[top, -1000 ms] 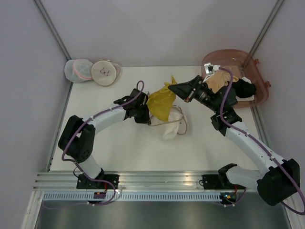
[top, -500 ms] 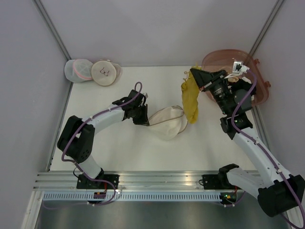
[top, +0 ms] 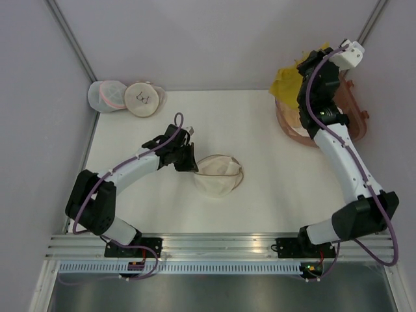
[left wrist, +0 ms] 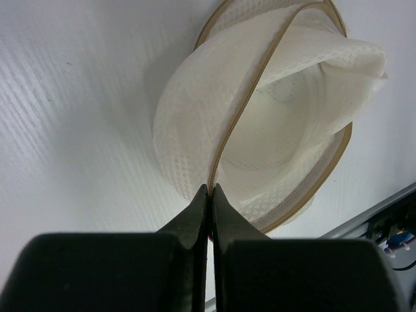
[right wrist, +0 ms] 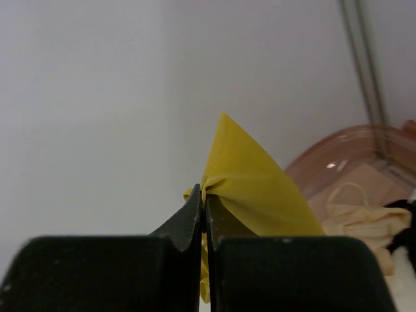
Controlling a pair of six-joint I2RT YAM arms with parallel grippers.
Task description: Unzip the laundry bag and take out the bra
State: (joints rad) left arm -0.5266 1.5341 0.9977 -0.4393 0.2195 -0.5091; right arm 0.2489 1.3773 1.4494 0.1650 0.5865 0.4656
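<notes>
The laundry bag (top: 220, 175) lies unzipped on the white table, a cream mesh pouch with a tan zipper rim, its mouth gaping and nothing showing inside (left wrist: 195, 130). My left gripper (top: 192, 164) is shut on the bag's rim at its left side (left wrist: 209, 190). The bra (top: 286, 82), a mustard-yellow piece of fabric, hangs high at the back right, above the basket's left rim. My right gripper (top: 300, 70) is shut on a bunched corner of the bra (right wrist: 253, 188), jaws pressed together (right wrist: 205, 198).
A pink translucent basket (top: 356, 114) at the back right holds a pale beige garment (right wrist: 364, 218) and a black one. Two other round mesh bags (top: 142, 99) lean in the back left corner. Grey walls close in the table on three sides.
My right arm has swung up and back to the right, carrying the bra from over the bag to above the basket. The bag has slumped flatter; the left gripper keeps its hold.
</notes>
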